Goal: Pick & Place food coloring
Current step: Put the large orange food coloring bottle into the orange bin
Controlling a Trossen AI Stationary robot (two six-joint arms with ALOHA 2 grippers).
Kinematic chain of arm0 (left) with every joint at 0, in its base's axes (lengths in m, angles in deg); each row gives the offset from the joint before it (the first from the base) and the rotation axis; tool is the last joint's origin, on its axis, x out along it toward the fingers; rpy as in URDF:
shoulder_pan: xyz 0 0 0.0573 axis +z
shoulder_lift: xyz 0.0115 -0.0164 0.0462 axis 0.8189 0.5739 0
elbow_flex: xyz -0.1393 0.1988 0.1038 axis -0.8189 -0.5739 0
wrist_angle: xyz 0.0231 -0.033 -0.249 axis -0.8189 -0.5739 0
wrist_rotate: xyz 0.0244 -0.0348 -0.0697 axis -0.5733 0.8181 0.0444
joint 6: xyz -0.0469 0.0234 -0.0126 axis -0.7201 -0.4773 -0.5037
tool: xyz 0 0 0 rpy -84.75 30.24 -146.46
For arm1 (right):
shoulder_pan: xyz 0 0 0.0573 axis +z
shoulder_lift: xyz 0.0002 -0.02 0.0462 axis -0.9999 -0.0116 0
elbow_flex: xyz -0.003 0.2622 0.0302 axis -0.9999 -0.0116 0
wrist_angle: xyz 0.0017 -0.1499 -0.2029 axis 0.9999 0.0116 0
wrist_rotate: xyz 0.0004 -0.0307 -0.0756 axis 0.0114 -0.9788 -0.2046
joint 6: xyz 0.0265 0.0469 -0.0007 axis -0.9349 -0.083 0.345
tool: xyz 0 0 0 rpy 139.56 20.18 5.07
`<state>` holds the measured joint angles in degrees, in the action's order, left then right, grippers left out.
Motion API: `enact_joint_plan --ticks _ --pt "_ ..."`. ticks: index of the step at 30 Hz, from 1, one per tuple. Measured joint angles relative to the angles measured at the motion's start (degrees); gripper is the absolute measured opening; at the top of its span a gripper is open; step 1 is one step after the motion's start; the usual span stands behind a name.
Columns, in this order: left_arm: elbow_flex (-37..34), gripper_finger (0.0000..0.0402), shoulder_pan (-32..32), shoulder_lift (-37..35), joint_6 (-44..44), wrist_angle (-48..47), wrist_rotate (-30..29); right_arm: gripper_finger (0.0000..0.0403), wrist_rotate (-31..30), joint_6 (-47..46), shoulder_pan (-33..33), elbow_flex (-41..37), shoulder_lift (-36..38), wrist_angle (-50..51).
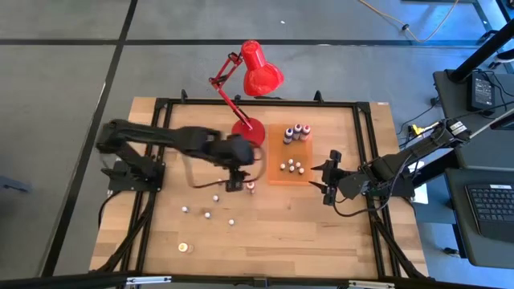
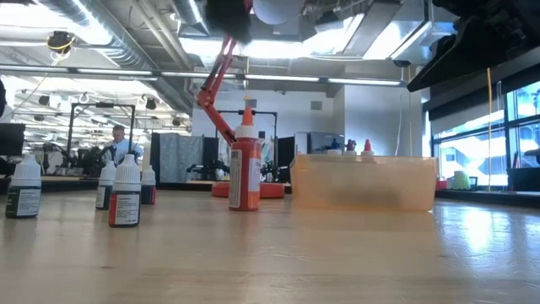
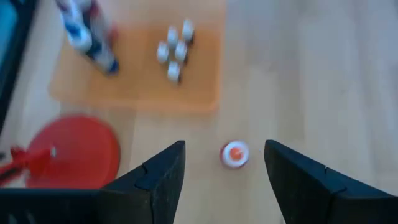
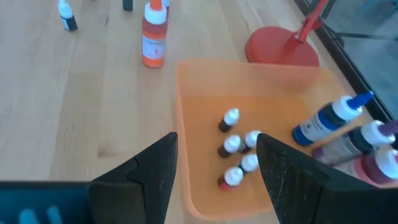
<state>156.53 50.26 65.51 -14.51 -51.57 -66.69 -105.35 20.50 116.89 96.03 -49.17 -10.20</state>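
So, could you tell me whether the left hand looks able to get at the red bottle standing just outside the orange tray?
Probably yes: the left hand hangs open directly over the red bottle, fingers either side, nothing between them.

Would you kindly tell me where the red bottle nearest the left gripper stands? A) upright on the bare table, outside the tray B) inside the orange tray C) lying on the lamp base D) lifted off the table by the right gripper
A: the red bottle stands upright on the wood between the open fingers of the left gripper, short of the orange tray.
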Motion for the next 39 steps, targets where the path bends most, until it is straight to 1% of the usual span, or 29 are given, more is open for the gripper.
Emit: enact_joint_plan --ticks 5,7,10,12,14,17,21,24,29,32,35,39 --pt "-21.07 0.0213 -2.0 -17.39 0.11 22.17 -1.45 0.022 -0.03 0.59 0.0 0.0 -3.16 -5.82" --pt "-29.42 0.0212 -2.9 -23.62 0.09 30.77 -2.32 0.022 -0.33 2.64 0.0 0.0 -4.67 -8.7" --pt "-40.77 0.0214 -4.05 -32.36 -0.12 40.58 -4.12 0.022 -0.33 5.57 -0.03 0.0 -6.96 -13.92" --pt "-47.6 0.0214 -4.51 -37.53 -0.37 45.61 -5.87 0.022 -0.01 8.28 -0.85 0.0 -8.78 -19.6" --pt "-53.29 0.0212 -4.91 -41.98 -0.37 49.3 -7.33 0.022 2.69 12.04 -2.45 0.31 -10.51 -24.24" --pt "-59.98 0.0213 -4.96 -47.45 -0.42 52.49 -10.28 0.022 10.32 16.81 -5.45 3.14 -14.27 -27.57" --pt "-65.43 0.0214 -4.85 -52.09 -0.38 52.27 -13.85 0.022 14.69 19.41 -9.5 9.64 -21.1 -27.07" --pt "-68.3 0.0212 -4.83 -54.17 -0.45 52.13 -14.17 0.022 18.85 20.92 -12.58 15.2 -27.01 -26.22" --pt "-68.94 0.0214 -4.83 -54.78 -0.79 52.4 -14.99 0.022 22.8 21.5 -16.48 23.76 -36.18 -24.44" --pt "-68.94 0.0212 -4.85 -54.85 -1.67 52.37 -14.96 0.022 26.6 21.61 -18.35 28.13 -41.09 -22.58" --pt "-68.94 0.0213 -4.85 -54.77 -1.96 52.3 -14.94 0.022 29.85 21.55 -19.43 31.01 -45.34 -21.17" --pt "-68.94 0.0214 -4.85 -54.8 -1.96 52.37 -14.94 0.022 30.73 21.53 -20.37 33.55 -49.16 -19.82"
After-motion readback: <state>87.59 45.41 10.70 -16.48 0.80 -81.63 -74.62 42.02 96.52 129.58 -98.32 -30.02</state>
